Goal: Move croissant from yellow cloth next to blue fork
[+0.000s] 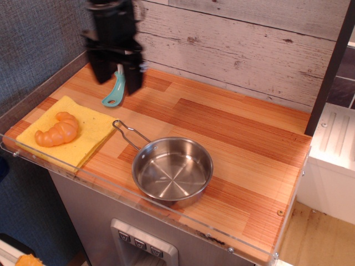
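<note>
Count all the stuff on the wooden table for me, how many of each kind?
croissant: 1
yellow cloth: 1
blue fork: 1
steel pan: 1
Total: 4
</note>
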Available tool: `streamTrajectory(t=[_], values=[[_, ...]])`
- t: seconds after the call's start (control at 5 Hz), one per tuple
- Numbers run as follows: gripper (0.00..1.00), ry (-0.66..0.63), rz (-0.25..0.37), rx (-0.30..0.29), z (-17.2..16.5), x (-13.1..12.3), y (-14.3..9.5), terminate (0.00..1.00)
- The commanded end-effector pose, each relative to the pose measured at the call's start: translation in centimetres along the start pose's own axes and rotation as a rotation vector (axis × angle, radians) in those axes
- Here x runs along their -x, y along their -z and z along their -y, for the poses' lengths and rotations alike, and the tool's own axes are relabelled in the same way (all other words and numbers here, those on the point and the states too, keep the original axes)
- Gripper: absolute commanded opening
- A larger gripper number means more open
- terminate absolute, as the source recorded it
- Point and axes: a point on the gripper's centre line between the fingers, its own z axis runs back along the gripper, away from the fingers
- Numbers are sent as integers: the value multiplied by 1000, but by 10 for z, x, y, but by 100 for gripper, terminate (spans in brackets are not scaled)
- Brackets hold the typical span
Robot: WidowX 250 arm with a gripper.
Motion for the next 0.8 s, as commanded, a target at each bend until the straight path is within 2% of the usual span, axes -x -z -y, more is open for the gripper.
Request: streamTrajectory(t=[0.0, 0.2, 0.6], values=[[100, -45, 51, -85, -28, 52, -30, 0], [100, -74, 25, -83, -37, 61, -7, 0], [100, -126, -19, -121, -47, 60, 34, 0]])
